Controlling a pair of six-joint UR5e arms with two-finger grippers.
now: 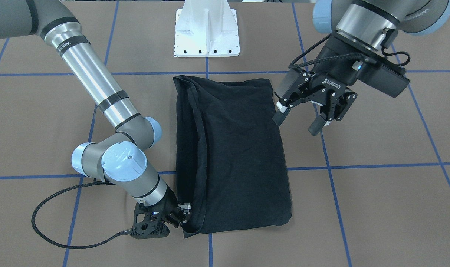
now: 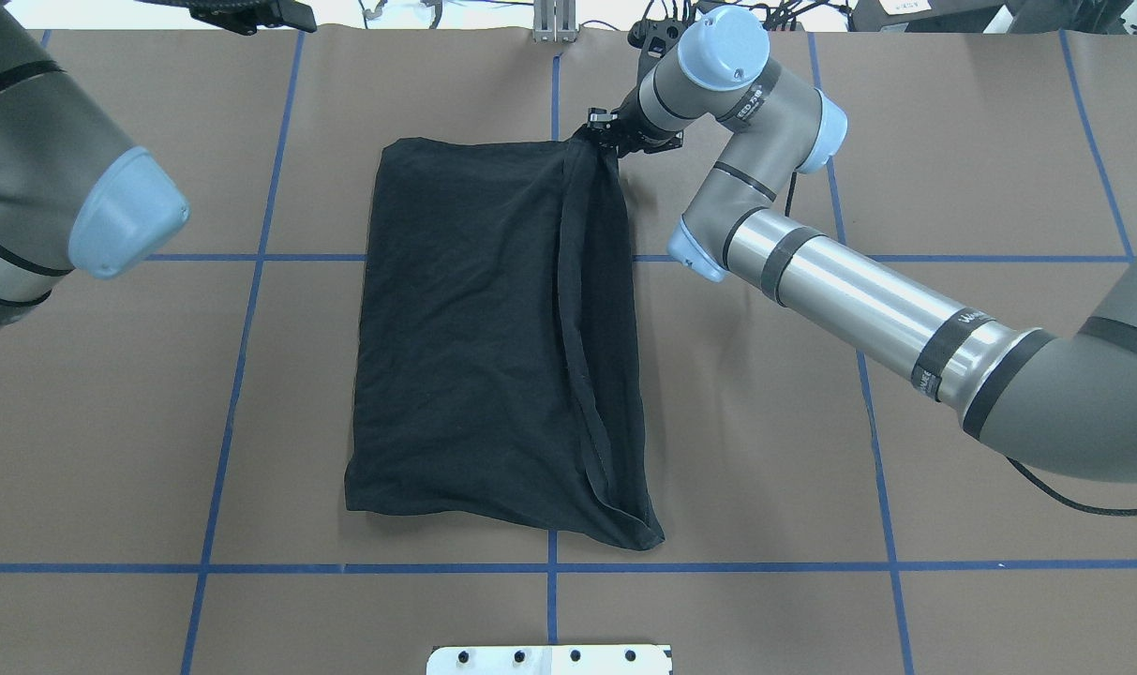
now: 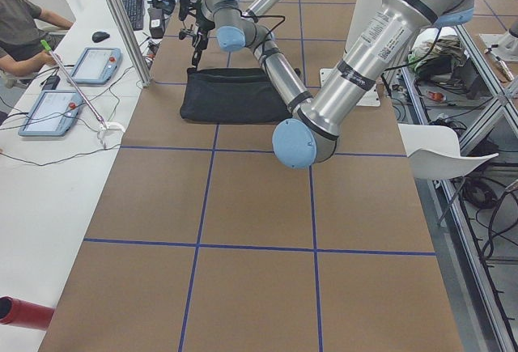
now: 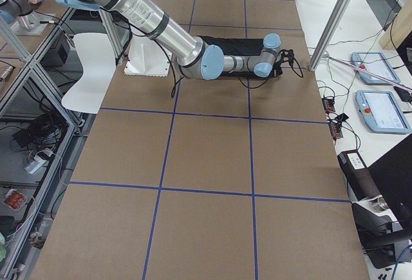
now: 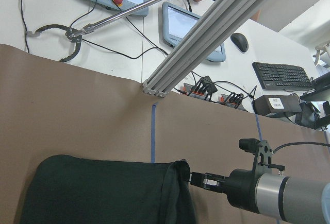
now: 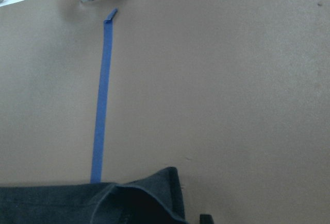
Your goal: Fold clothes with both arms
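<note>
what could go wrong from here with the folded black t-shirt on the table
Only the right gripper is closing on a corner of the folded black T-shirt; the left gripper hangs open beside it, apart. Pulling once it shuts could drag the shirt askew. Its layered edge by that gripper might also slip out or bunch.

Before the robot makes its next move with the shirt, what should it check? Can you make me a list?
1. Right gripper has a shirt corner: not yet, it is still closing on it.
2. Left gripper has the shirt too: not ok. It is open beside the edge, holding nothing.
3. Shirt lies flat: ok, a long rectangle on the table, one side lapped over.
4. Grippers well apart: ok, only the right one is at a corner.
5. Left gripper's height over the table: high up.
</note>
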